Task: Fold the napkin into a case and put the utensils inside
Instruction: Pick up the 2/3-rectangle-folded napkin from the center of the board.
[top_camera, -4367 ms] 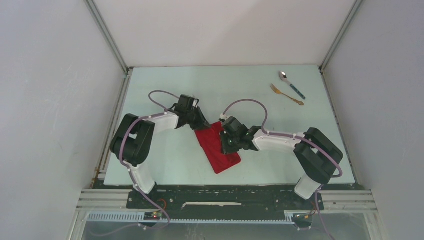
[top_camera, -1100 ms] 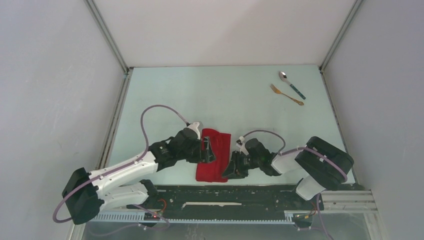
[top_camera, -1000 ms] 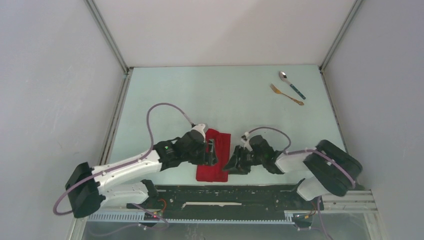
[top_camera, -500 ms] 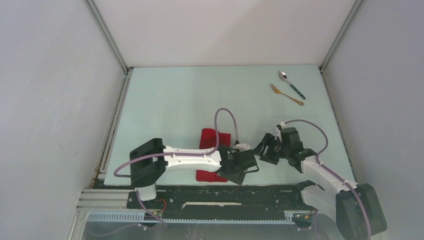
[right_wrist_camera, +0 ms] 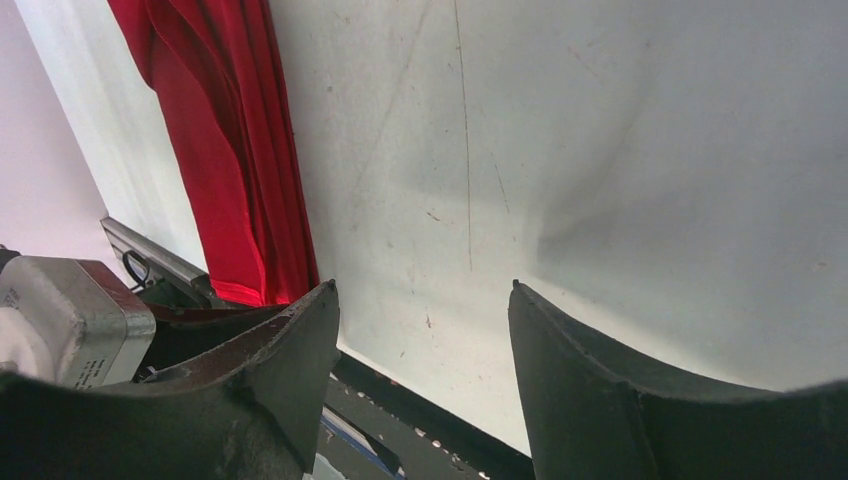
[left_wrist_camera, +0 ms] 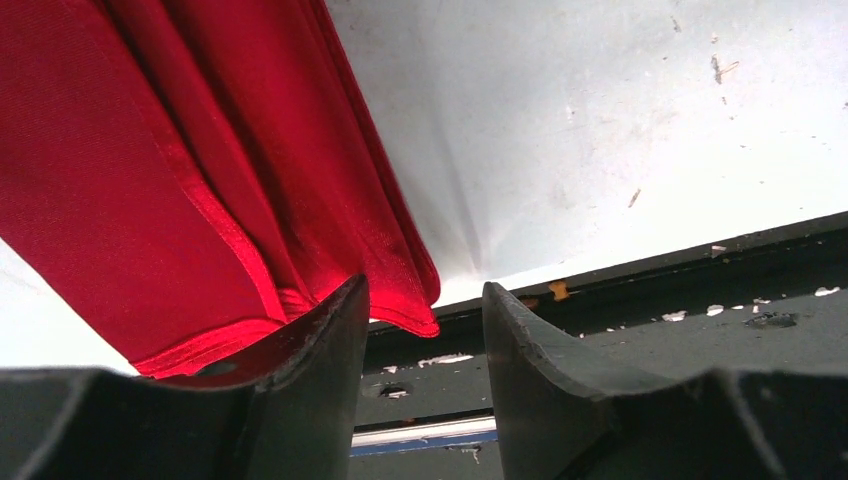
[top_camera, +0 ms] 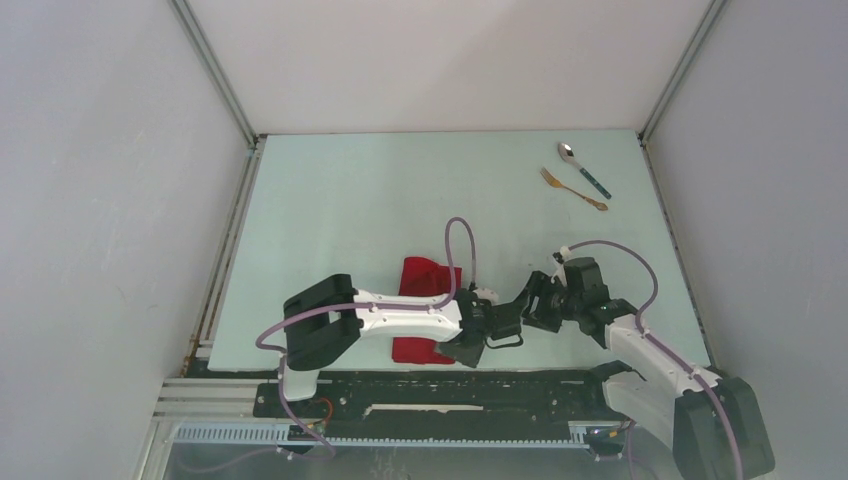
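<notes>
The left gripper (left_wrist_camera: pixel 423 293) was found with its jaws parted by a moderate gap and nothing clamped between them. It was positioned at the near right corner of the napkin (top_camera: pixel 427 277), over the black front rail (left_wrist_camera: pixel 650 310) of the table (top_camera: pixel 400 190). The corner of the cloth was seen just beyond the gripper's left-hand finger (left_wrist_camera: pixel 320 340); whether the two touched could not be established. The right gripper (right_wrist_camera: pixel 420 292) was noted just to the right of the left one, its jaws spread wide over bare table surface, with nothing held. Small dark print was observed on a white block (right_wrist_camera: pixel 60 310) at the lower left of the right wrist view, but it was too blurred to be read. The napkin was recorded as a narrow folded strip of bright red cloth with layered, hemmed edges, lying flat near the front edge of the table and crossed by the left arm (top_camera: pixel 400 312) in the overhead view. The spoon (top_camera: pixel 585 168) and the fork (top_camera: pixel 573 189) were recorded side by side on the open table at the far right corner, well apart from the napkin.
</notes>
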